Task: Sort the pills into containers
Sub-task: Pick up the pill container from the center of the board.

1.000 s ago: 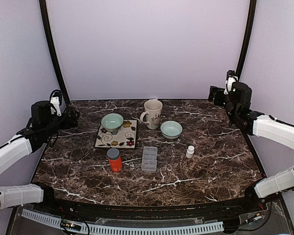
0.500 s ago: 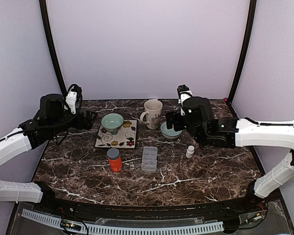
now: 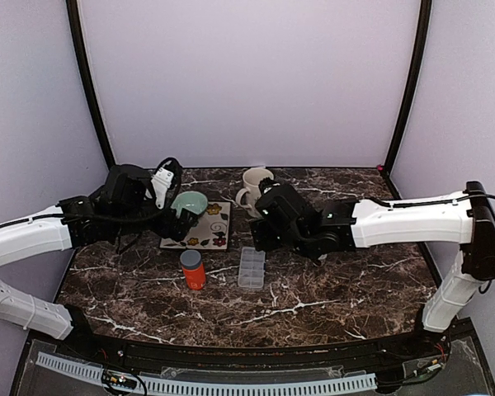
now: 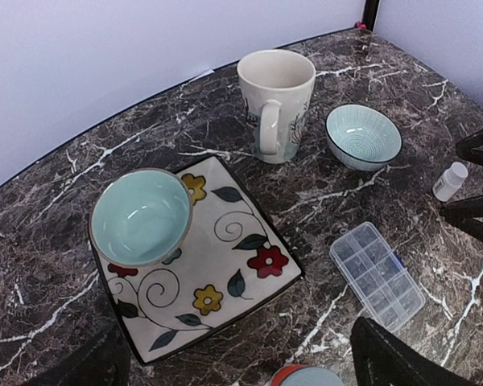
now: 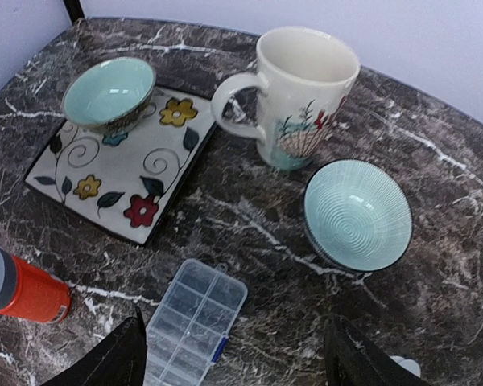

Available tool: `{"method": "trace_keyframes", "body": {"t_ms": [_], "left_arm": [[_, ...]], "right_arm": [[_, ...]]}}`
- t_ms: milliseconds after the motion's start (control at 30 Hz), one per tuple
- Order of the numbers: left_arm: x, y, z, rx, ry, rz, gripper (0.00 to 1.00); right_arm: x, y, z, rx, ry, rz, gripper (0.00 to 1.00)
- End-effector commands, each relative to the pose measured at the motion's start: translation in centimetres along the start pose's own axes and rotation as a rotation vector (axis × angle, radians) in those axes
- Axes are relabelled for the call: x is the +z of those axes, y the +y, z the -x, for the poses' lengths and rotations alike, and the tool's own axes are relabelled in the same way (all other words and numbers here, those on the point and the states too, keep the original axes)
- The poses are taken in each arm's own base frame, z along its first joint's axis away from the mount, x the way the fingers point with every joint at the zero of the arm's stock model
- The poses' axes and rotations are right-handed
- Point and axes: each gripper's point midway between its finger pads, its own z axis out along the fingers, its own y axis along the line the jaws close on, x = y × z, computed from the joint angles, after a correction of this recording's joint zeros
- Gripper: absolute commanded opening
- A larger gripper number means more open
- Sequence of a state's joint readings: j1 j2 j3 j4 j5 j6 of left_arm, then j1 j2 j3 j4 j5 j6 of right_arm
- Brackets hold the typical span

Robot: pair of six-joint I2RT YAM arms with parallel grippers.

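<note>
The clear plastic pill box point(image 3: 252, 268) lies flat in the middle of the table with its lid closed, and its containers point(image 5: 191, 322) look empty. I see no pills in any view. My right gripper point(image 3: 261, 237) hovers just behind the box. In the right wrist view this gripper point(image 5: 235, 322) is open, with the box point(image 5: 191, 322) below its left finger. My left gripper point(image 3: 184, 224) is open above the flowered plate point(image 3: 196, 228). In the left wrist view that gripper point(image 4: 237, 342) spans the plate's near corner, and the box point(image 4: 377, 275) lies to its right.
An orange grey-capped bottle point(image 3: 192, 270) stands left of the box. One pale green bowl point(image 4: 141, 215) sits on the flowered plate point(image 4: 225, 265) and another point(image 5: 357, 214) on the marble. There is also a cream mug point(image 5: 302, 96) and a small white bottle point(image 4: 450, 181).
Both arms have swung in from the table's sides to the middle. The right gripper has come from the far right corner to just behind the pill box, and the left to the plate.
</note>
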State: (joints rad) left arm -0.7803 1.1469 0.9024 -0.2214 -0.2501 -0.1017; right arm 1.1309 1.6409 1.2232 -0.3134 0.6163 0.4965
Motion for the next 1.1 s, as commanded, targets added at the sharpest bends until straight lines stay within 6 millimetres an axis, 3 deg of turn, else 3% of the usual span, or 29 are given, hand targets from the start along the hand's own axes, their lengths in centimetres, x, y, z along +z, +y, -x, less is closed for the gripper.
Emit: {"method": "trace_keyframes", "body": {"t_ms": [0, 200, 333, 667, 1067], "left_arm": [[-0.2, -1.4, 0.3, -0.003, 0.022, -0.005, 0.98], [0.4, -4.4, -0.1, 0.035, 0.046, -0.051, 0.95], [0.8, -5.8, -0.3, 0.047, 0.058, -0.060, 0.94], [-0.3, -7.2, 0.4, 0.039, 0.038, -0.061, 0.92], [-0.9, -8.8, 1.0, 0.082, 0.010, -0.077, 0.92]], "right_arm": [[1.1, 2.8, -1.5, 0.050, 0.094, 0.092, 0.76], [2.3, 4.8, -2.8, 0.089, 0.180, 0.138, 0.76], [3.4, 4.6, -3.6, 0.144, 0.242, 0.138, 0.77], [6.6, 4.7, -7.0, 0.136, 0.404, 0.067, 0.83], [8.5, 3.3, -8.5, 0.169, 0.481, -0.010, 0.87]]}}
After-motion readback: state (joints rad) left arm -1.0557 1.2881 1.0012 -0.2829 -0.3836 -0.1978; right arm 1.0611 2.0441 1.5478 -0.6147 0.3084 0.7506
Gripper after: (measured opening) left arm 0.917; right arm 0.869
